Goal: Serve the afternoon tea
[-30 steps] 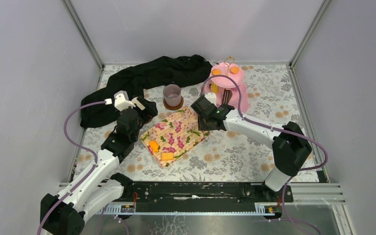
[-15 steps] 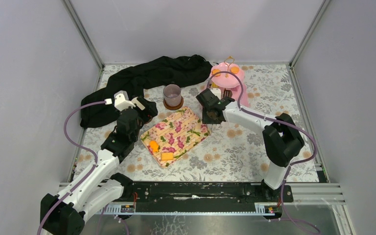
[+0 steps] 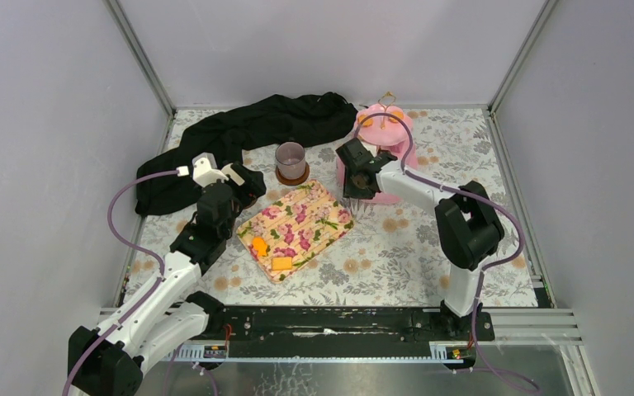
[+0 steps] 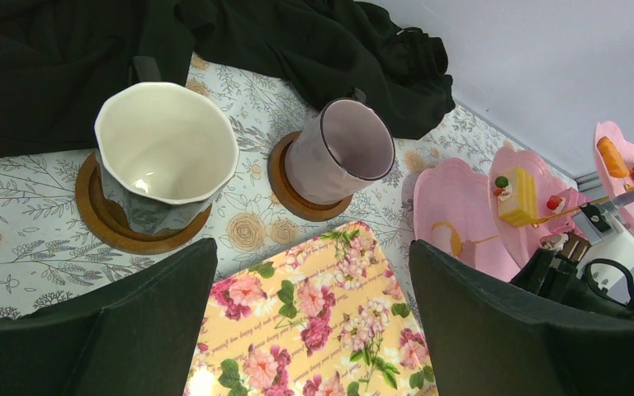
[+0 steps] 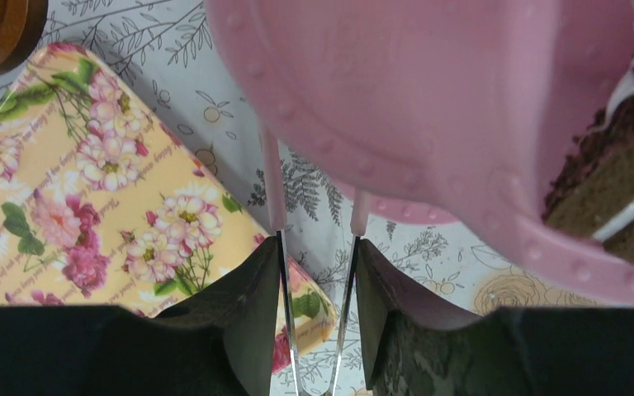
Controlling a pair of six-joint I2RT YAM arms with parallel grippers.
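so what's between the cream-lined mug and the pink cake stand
The mauve-grey mug on its wooden coaster; the left wrist view shows it.

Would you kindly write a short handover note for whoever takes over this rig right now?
Left tool: open, empty, over the napkin.
Right tool: shut on tongs, tips empty, close by the stand.
Dark mug and mauve mug: each on a coaster, seemingly empty.
Orange cake and yellow biscuit lie on the napkin; yellow cake, brown cake and orange pieces sit on the stand.
Left: probably more pieces to move with the tongs; direction unclear.
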